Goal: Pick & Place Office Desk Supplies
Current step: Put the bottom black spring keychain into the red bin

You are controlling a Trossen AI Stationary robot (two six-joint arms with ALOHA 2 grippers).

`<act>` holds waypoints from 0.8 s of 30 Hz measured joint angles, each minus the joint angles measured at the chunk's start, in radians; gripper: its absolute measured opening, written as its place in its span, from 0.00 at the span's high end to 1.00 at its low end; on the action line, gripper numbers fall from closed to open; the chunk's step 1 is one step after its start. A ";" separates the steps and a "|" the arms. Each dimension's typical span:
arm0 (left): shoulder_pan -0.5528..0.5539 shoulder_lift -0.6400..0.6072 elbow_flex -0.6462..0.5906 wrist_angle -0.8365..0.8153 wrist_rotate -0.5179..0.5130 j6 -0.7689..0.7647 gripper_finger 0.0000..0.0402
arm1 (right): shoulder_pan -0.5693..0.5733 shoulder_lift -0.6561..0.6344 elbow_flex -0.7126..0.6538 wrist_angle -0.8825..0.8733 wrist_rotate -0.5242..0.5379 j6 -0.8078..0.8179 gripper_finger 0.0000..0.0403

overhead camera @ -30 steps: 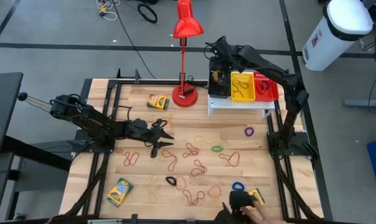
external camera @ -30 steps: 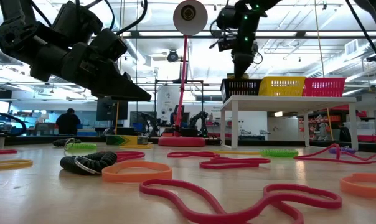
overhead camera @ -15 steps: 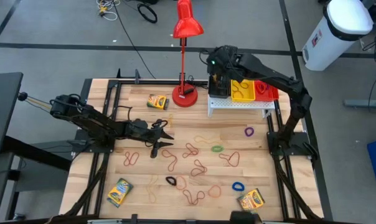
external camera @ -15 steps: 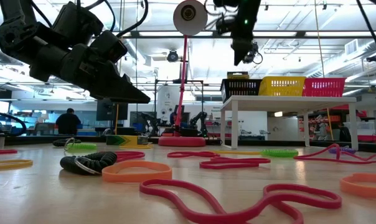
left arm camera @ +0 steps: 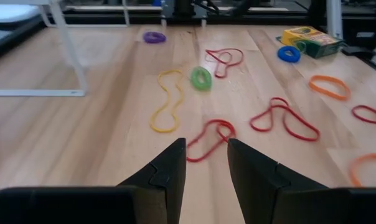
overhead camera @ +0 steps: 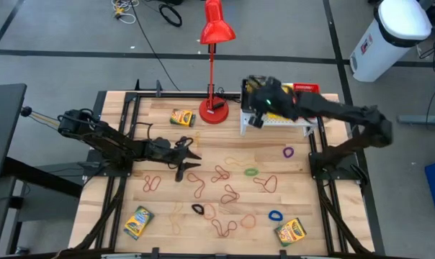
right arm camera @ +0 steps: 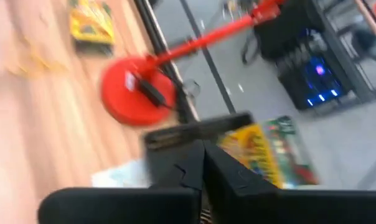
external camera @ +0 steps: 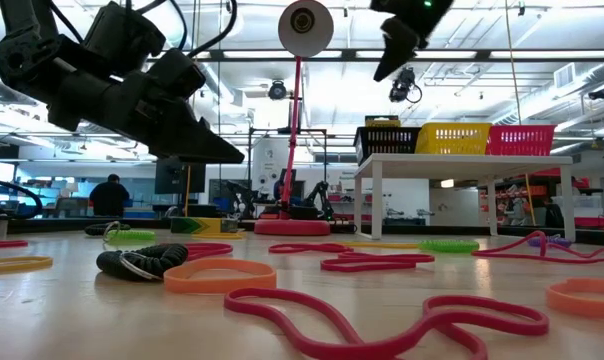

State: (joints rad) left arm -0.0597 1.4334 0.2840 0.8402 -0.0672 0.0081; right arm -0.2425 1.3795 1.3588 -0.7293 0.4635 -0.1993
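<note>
My right gripper (right arm camera: 203,163) is shut and holds nothing. It hangs high above the white shelf (overhead camera: 275,122), seen in the low view as my right gripper (external camera: 387,62), tipped. On the shelf stand the black bin (external camera: 387,140), with a crayon box (right arm camera: 263,149) in it, the yellow bin (external camera: 452,138) and the red bin (external camera: 522,139). My left gripper (left arm camera: 206,165) is open, just above the table's left middle, with a red rubber band (left arm camera: 210,138) ahead of it. Crayon boxes (overhead camera: 182,117) (overhead camera: 138,221) (overhead camera: 290,232) lie flat on the table.
Rubber bands lie scattered over the table's middle: red (overhead camera: 221,174), green (overhead camera: 251,172), purple (overhead camera: 287,152), blue (overhead camera: 275,215), black (overhead camera: 197,208). The tall red desk lamp (overhead camera: 216,108) stands at the far edge, beside the shelf.
My right gripper has risen out of the black bin, leaving the crayon box in it, and has swung up and tipped over the shelf. A person's hand at the near edge has drawn back; the crayon box at the near right lies where the hand was.
</note>
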 joint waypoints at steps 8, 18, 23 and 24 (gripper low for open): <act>0.000 0.000 0.055 -0.086 -0.044 -0.028 0.69 | 0.201 -0.303 -0.598 0.628 -0.012 0.073 0.93; -0.063 0.000 0.231 -0.430 -0.049 -0.053 0.83 | 0.415 -0.379 -0.984 1.186 0.023 0.163 0.96; -0.141 0.000 0.286 -0.601 -0.062 -0.108 0.98 | 0.498 -0.379 -1.032 1.240 0.050 0.174 0.99; -0.162 0.000 0.297 -0.638 -0.065 -0.125 0.98 | 0.515 -0.379 -1.039 1.256 0.049 0.174 0.99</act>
State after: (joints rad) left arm -0.2212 1.4338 0.5806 0.2020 -0.1327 -0.1169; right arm 0.2722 1.0008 0.3201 0.5266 0.5129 -0.0257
